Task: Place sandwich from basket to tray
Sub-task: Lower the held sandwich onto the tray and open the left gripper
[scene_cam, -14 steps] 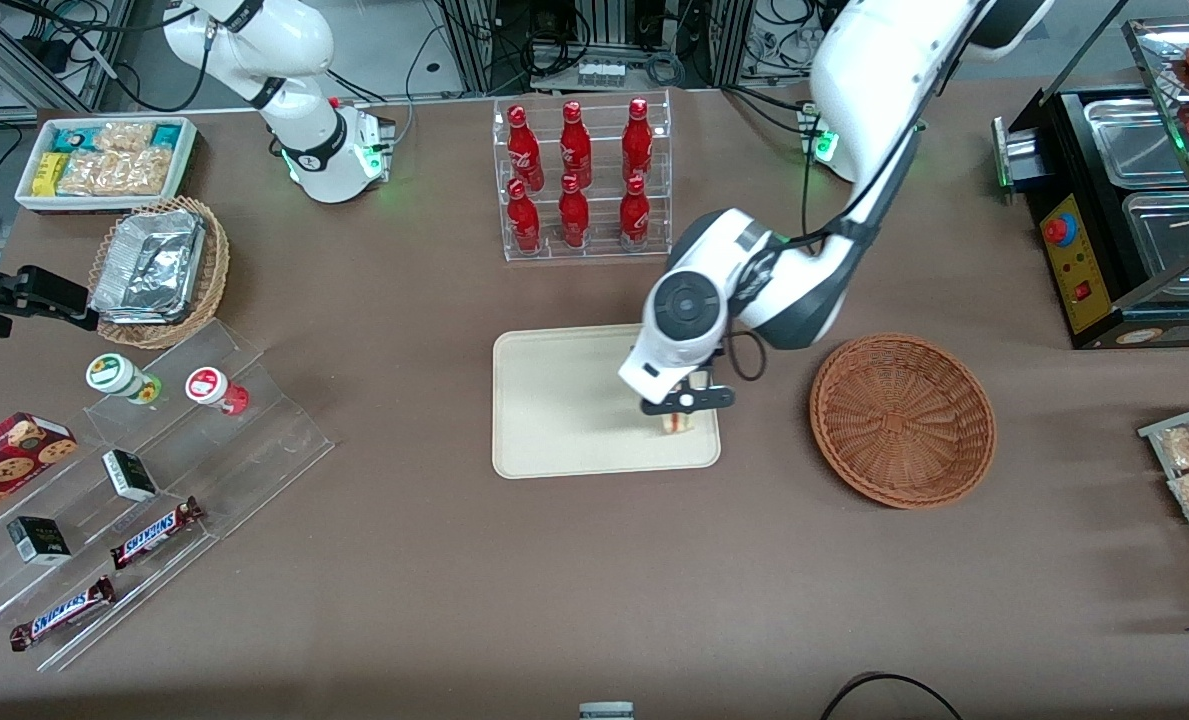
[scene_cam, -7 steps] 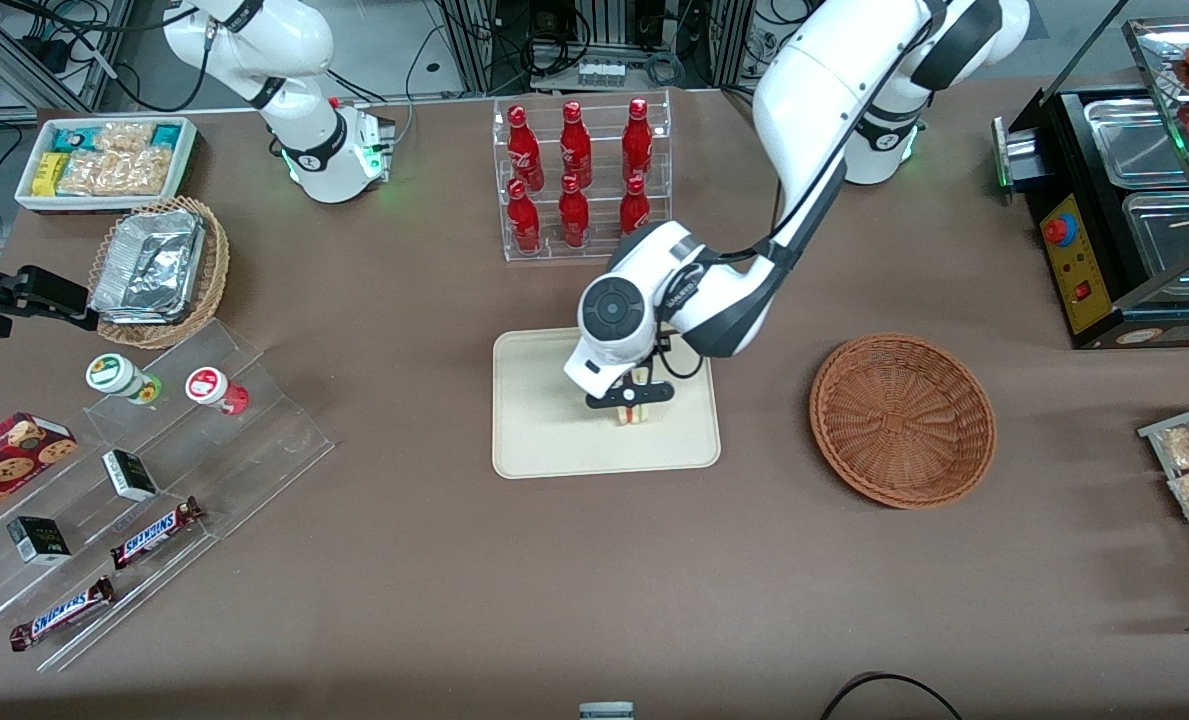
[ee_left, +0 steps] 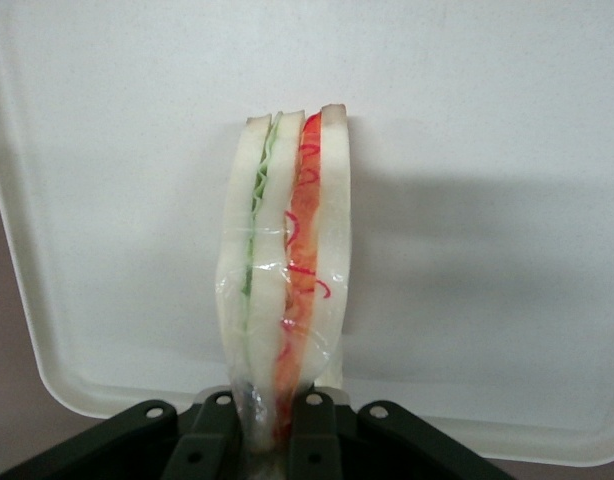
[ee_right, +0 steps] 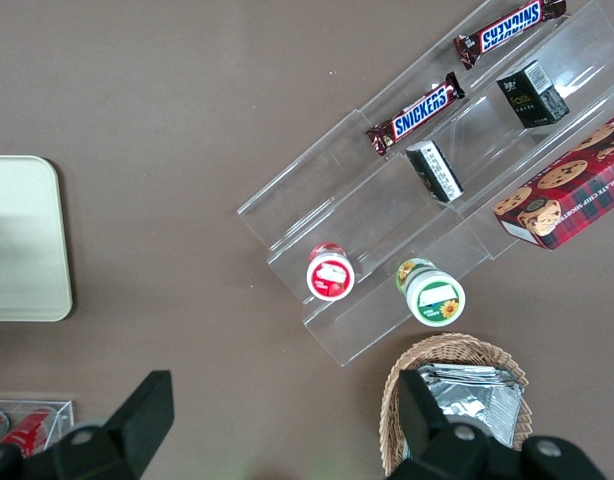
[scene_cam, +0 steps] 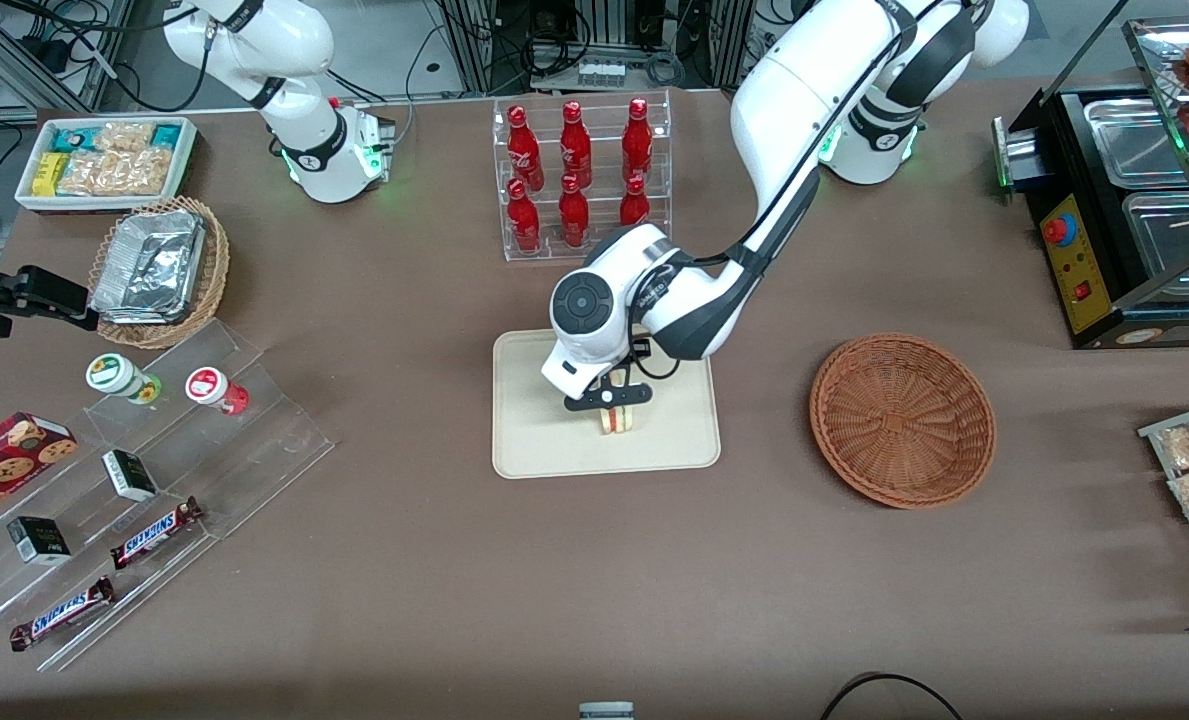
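The gripper [scene_cam: 610, 398] hung over the middle of the tray [scene_cam: 524, 440], its fingers [ee_left: 212, 440] clamped on the sandwich [scene_cam: 616, 419]. In the wrist view the sandwich [ee_left: 287, 285] stood on edge between the pads, wrapped in clear film, with green filling on one side and red and orange on the other, and the pale floor of the tray [ee_left: 487, 150] filled the background. Whether the wedge already touched the tray could not be told.

The basket [scene_cam: 902, 420] sat on the brown tabletop [scene_cam: 554, 580] toward the working arm's end, well apart from the tray, and held nothing that could be seen. A clear rack of red bottles [scene_cam: 579, 178] stood farther from the front camera than the tray, close to the bent arm's elbow. Toward the parked arm's end lay a lighter wicker basket with foil trays [scene_cam: 159, 268], a white bin of snacks [scene_cam: 106, 160], and a clear stepped stand [scene_cam: 154, 480] carrying two small tubs, dark boxes, chocolate bars and a cookie box. At the working arm's end stood a black food warmer [scene_cam: 1124, 200]. Nothing lay on the tray around the sandwich, and nothing stood between the tray and the basket.
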`<state>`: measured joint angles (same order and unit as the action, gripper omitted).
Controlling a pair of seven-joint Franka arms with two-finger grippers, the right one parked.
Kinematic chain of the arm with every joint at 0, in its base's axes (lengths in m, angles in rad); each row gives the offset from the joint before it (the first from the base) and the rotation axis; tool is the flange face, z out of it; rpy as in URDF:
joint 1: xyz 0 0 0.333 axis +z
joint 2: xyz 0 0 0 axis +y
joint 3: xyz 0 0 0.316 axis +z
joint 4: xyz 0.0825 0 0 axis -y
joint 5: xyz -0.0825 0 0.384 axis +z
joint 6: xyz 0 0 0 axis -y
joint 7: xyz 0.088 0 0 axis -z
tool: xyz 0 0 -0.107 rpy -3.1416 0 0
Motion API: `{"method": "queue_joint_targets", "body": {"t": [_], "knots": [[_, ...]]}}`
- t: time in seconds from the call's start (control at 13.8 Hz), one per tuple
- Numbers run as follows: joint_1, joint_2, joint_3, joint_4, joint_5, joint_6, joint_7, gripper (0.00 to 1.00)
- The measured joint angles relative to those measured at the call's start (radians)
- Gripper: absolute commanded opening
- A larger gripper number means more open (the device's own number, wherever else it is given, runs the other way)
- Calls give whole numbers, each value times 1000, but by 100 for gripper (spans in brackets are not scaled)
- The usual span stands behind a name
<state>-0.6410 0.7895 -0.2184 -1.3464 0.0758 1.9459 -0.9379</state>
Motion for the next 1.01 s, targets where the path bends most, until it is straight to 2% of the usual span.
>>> {"method": "queue_joint_targets", "body": {"t": [0.51,0.58,0.65,1.01], "knots": [[0,23,3,1,14,41,-31,0],[0,27,3,1,15,44,-33,33],[0,28,3,1,15,45,-35,99],[0,28,4,7,15,43,-39,100]]}}
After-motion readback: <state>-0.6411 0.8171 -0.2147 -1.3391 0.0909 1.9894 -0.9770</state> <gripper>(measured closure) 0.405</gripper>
